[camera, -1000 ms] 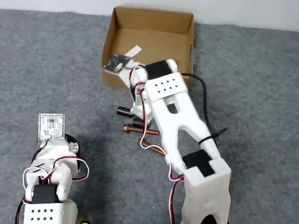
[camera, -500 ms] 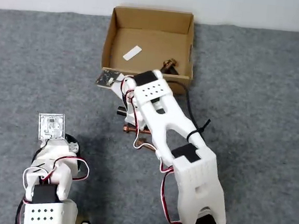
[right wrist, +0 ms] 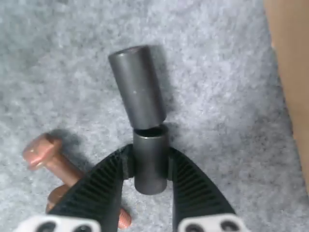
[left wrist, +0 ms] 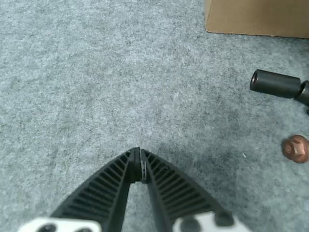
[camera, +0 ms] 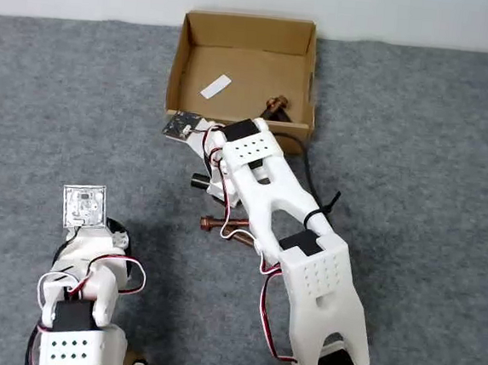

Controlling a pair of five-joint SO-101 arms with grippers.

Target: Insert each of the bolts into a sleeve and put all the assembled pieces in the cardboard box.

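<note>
Before box (camera: 177, 72) | right hand (right wrist: 149, 162) lowered, pinching sleeve (right wrist: 151, 151) | left hand (left wrist: 140, 163) pressed together

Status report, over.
Left gripper shut, empty. Right gripper clamps a black cylindrical sleeve on the grey carpet. Two copper bolts beside it; second black sleeve at its end.

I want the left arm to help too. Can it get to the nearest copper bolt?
Probably yes. Only bare carpet lies between the left gripper and the bolt, though its fingers are shut and the right arm hangs close over it.
</note>
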